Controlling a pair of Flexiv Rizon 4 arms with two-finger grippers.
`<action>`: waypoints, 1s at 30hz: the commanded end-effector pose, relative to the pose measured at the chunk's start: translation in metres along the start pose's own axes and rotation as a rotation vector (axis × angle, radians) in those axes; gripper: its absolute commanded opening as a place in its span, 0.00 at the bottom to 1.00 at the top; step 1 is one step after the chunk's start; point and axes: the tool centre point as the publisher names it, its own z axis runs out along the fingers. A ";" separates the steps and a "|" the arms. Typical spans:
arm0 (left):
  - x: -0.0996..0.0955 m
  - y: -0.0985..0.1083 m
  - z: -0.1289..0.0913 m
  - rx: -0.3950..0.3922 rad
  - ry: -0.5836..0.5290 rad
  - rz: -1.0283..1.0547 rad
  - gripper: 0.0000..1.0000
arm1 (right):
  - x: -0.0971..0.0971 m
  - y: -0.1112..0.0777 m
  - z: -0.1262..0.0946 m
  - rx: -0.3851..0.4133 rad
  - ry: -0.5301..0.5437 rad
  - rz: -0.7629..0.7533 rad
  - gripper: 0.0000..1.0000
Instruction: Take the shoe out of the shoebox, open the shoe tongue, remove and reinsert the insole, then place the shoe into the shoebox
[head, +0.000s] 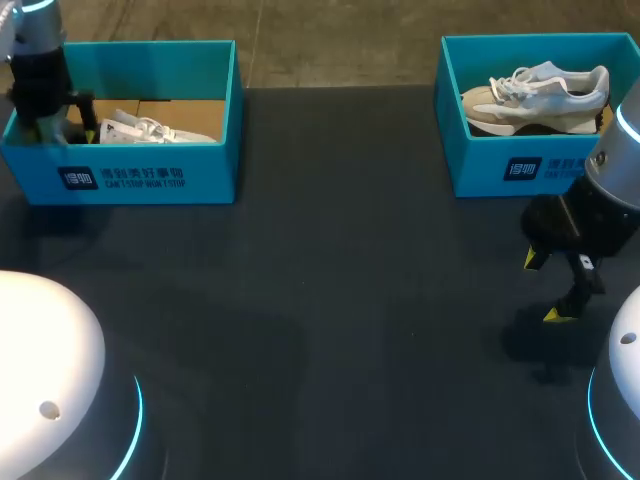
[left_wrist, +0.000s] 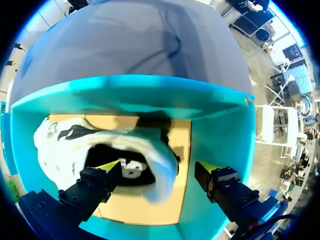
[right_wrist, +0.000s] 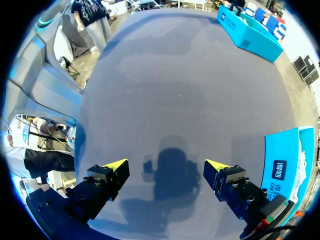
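Note:
A white shoe (head: 150, 129) lies inside the left teal shoebox (head: 150, 175). My left gripper (head: 60, 125) hangs over that box's left end. In the left wrist view my left gripper (left_wrist: 157, 167) is open, and the white shoe (left_wrist: 62, 145) lies beneath it on the box's cardboard floor, its dark opening under one fingertip (left_wrist: 107, 166). Nothing is held between the fingers. My right gripper (head: 542, 287) stands open above bare table in front of the right teal shoebox (head: 500, 165), which holds a beige and white shoe (head: 535, 98). In its own view the right gripper (right_wrist: 166, 165) holds nothing.
The dark tabletop (head: 330, 300) stretches between the two boxes. Beside my right gripper, the right shoebox's wall (right_wrist: 282, 160) shows at close range; the left shoebox (right_wrist: 247, 30) sits far across the table. White arm bases (head: 40, 370) stand at the near corners.

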 end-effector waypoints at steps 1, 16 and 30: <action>0.002 -0.007 -0.019 -0.025 -0.012 0.003 1.00 | 0.001 0.000 0.000 0.002 -0.002 0.001 1.00; 0.008 -0.015 -0.058 -0.057 -0.069 -0.029 1.00 | 0.001 0.000 0.000 0.002 -0.002 0.001 1.00; 0.018 -0.046 -0.119 -0.048 -0.082 -0.063 1.00 | 0.001 0.000 0.000 0.002 -0.002 0.001 1.00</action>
